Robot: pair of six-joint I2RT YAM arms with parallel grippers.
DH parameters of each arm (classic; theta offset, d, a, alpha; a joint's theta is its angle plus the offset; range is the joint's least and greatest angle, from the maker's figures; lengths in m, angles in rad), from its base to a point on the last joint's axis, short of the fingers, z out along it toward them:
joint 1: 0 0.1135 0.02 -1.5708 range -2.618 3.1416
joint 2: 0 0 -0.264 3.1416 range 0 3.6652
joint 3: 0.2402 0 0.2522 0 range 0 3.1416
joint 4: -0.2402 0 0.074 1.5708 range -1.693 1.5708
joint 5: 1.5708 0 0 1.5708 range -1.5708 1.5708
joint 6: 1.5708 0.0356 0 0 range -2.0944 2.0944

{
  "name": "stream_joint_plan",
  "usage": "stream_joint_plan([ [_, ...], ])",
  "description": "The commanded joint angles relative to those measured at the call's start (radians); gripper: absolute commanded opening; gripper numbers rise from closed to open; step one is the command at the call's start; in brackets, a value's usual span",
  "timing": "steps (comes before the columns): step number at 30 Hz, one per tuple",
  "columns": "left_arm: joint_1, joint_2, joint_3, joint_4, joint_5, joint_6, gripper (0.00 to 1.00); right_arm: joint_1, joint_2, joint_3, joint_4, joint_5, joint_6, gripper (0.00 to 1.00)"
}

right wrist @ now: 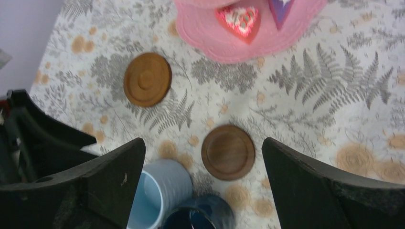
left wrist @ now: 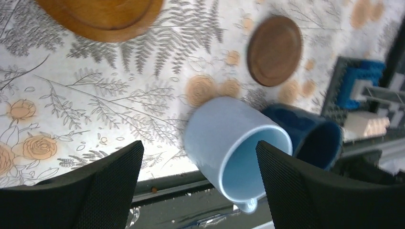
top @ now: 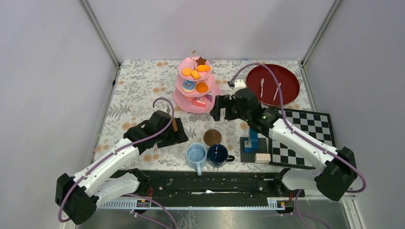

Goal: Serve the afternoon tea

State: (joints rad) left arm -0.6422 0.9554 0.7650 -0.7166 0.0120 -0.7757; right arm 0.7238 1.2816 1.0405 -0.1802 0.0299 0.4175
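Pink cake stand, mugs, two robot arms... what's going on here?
Two arms are laying out a toy afternoon tea. The pink stand, loaded with toy pastries, is at the back of the table. The light-blue mug and dark-blue mug sit side by side at the near edge, neither on a saucer yet. The dark saucer and lighter saucer lie bare. The left gripper and right gripper are open, holding nothing.

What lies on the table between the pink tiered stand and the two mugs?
One dark brown saucer, nearer the light-blue mug and dark-blue mug than the pink stand. The top external and right wrist views show it.
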Motion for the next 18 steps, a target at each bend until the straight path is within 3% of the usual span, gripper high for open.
stream_joint_plan([
  [1,0.043,-0.002,-0.112,0.153,-0.128,-0.189,0.91,0.001,-0.138,-0.051,-0.010,0.008,-0.038,0.99],
  [9,0.166,0.112,-0.189,0.444,-0.139,-0.218,0.96,-0.003,-0.286,-0.121,-0.073,0.066,-0.078,1.00],
  [18,0.214,0.298,-0.195,0.566,-0.145,-0.225,0.99,-0.006,-0.446,-0.148,-0.152,0.157,-0.140,1.00],
])
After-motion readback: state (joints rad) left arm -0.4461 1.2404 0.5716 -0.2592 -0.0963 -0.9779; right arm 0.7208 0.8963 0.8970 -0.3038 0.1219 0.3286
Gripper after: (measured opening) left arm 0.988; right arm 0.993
